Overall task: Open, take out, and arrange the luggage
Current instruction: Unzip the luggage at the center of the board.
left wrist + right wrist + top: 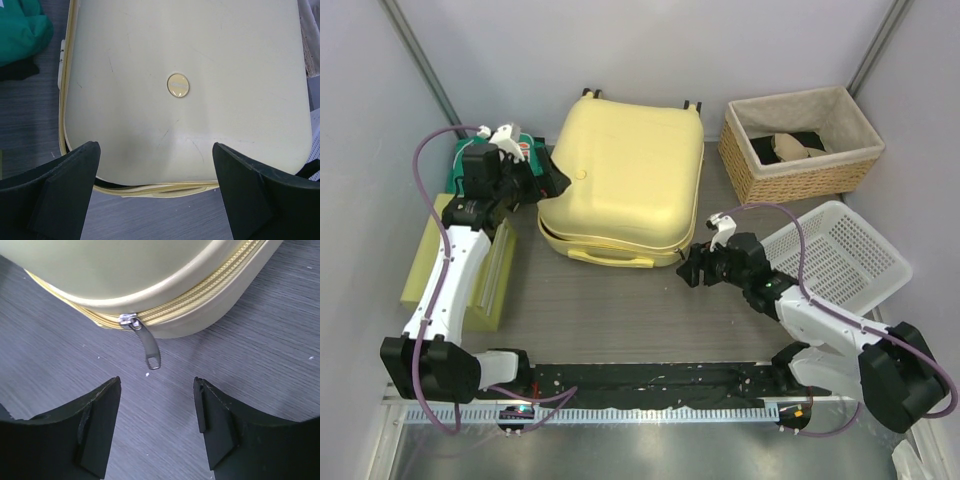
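Near the middle of the table, a little toward 12 o'clock, the pale yellow hard-shell suitcase (625,185) lies flat with its lid down and its wheels at the 12 o'clock end. How far the zip has run I cannot tell.

The right gripper (157,390) sits at the case's 5 o'clock corner, jaws apart with nothing between them, aimed at the metal zipper pull (149,347) hanging toward the tabletop. The left gripper (556,183) hovers at the 9 o'clock edge, jaws spread wide, gripping nothing.

The likeliest failure is a missed pinch. The pull is thin and slanted, so the pads could close beside it or on the shell's rim. A weak hold would probably slip once the slider meets the rounded corner. With nothing pinning the lid, tugging might drag the whole case toward the white plastic basket (880,262) at 4 o'clock.

Dark grey wood-grain tabletop (610,310), smooth-looking, offers little friction. Pale grey panels wall the workspace. A wicker basket (790,178) stands at 2 o'clock and a yellow-green block (425,265) at 8 o'clock.
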Controlling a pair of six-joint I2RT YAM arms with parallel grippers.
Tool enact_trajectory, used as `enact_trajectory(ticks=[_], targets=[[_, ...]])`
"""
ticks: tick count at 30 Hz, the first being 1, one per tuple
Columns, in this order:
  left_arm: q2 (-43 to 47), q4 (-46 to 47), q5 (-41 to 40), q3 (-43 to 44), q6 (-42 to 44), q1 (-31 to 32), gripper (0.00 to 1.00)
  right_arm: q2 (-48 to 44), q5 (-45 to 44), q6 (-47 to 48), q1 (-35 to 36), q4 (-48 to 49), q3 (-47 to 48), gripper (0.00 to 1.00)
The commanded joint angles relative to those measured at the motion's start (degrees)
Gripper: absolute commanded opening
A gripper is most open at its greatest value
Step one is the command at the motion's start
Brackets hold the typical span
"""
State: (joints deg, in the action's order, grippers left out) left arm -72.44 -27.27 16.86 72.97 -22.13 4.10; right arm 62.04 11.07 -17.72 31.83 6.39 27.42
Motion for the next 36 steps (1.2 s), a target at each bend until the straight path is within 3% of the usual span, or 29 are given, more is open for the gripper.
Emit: enact_trajectory(ticks=[1, 15, 20, 21, 22, 26, 34, 36], targets=[[2.6, 1.1, -0.6, -2.2, 1.9, -0.1, 1.0, 2.3, -2.0, 4.9, 0.4, 5.9, 1.6, 0.68], [3.6, 0.0, -0.7, -2.8, 3.0, -0.1, 1.0, 8.0, 2.0, 7.3, 0.3, 13.0, 4.7, 0.65], [4.2, 0.0, -1.0, -2.9, 3.1, -0.1, 1.0, 9.7, 4.0, 6.4, 0.3, 12.7, 6.2, 0.49], [4.3, 0.0, -1.0, -3.0, 3.1, -0.1, 1.0, 9.7, 4.1, 6.5, 0.3, 12.3, 6.4, 0.43], [4.3, 0.0, -1.0, -3.0, 3.1, -0.1, 1.0, 9.6, 4.0, 6.4, 0.3, 12.3, 6.4, 0.3], [4.2, 0.1, -1.1, -3.1, 3.0, -0.1, 1.0, 8.3, 1.1, 5.8, 0.3, 11.3, 6.0, 0.03], [3.3, 0.3, -0.2, -3.3, 2.5, -0.1, 1.0, 8.1, -21.7, 6.4, 0.3, 2.0, 7.2, 0.01], [3.1, 0.4, -0.3, -3.3, 2.5, -0.1, 1.0, 8.2, -23.9, 6.6, 0.3, 1.2, 7.5, 0.01]])
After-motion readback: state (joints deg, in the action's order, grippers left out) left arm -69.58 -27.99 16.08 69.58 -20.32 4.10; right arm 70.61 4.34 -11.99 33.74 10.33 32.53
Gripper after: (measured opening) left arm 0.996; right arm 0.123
